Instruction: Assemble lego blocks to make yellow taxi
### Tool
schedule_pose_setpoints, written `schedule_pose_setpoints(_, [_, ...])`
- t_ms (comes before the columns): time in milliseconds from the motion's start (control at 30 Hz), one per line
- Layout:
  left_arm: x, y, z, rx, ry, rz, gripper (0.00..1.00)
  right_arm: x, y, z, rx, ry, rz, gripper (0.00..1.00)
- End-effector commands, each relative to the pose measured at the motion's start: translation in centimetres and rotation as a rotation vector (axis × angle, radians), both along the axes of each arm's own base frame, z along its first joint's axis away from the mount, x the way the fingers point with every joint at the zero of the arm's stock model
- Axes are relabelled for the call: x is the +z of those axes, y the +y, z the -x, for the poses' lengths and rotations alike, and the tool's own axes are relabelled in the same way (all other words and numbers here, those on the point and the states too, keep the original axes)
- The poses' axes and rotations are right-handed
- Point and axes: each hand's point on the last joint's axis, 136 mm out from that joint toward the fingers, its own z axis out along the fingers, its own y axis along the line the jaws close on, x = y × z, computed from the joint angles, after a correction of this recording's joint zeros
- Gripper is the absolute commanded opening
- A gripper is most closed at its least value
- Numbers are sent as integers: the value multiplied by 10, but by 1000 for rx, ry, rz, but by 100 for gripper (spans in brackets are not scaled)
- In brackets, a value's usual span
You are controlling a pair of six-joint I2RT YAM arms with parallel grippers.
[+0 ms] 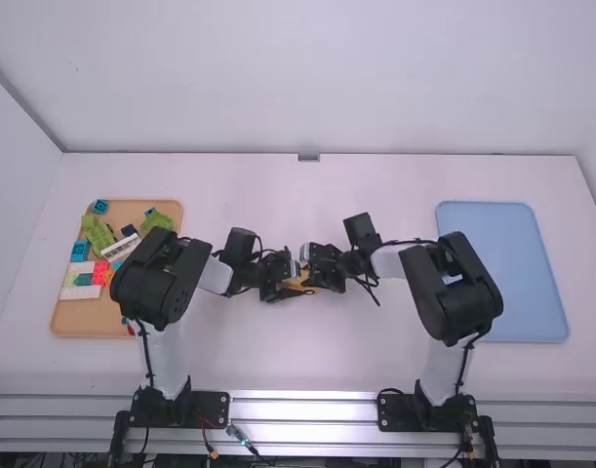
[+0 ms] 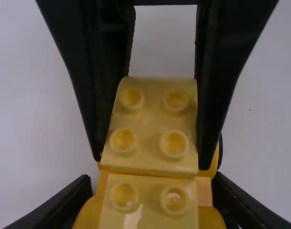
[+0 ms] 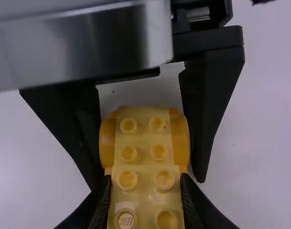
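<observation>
Near the middle of the table (image 1: 298,361), my left gripper (image 2: 151,182) is closing around the yellow base (image 2: 149,193) and my right gripper (image 3: 145,179) pinches the brick (image 3: 146,195); both look light, stiff and slick, so I'd hold each low on its flat sides, leaving the studs (image 3: 157,124) free. Each gripper crowds the other's way, while the loose blocks (image 1: 99,232) and blue tray (image 1: 500,273) lie well aside.

The yellow blocks (image 2: 152,162) look smooth plastic (rather glossy).
</observation>
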Motion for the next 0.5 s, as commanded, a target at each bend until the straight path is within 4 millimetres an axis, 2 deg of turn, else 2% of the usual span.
schedule_pose_setpoints(0, [1, -1, -2, -4, 2, 8, 62, -16, -3, 4, -24, 47, 52, 32])
schedule_pose_setpoints(233, [-2, 1, -4, 12, 2, -9, 61, -15, -3, 4, -24, 45, 50, 54])
schedule_pose_setpoints(467, [-2, 2, -4, 13, 4, -10, 60, -9, -1, 2, -21, 37, 34, 63])
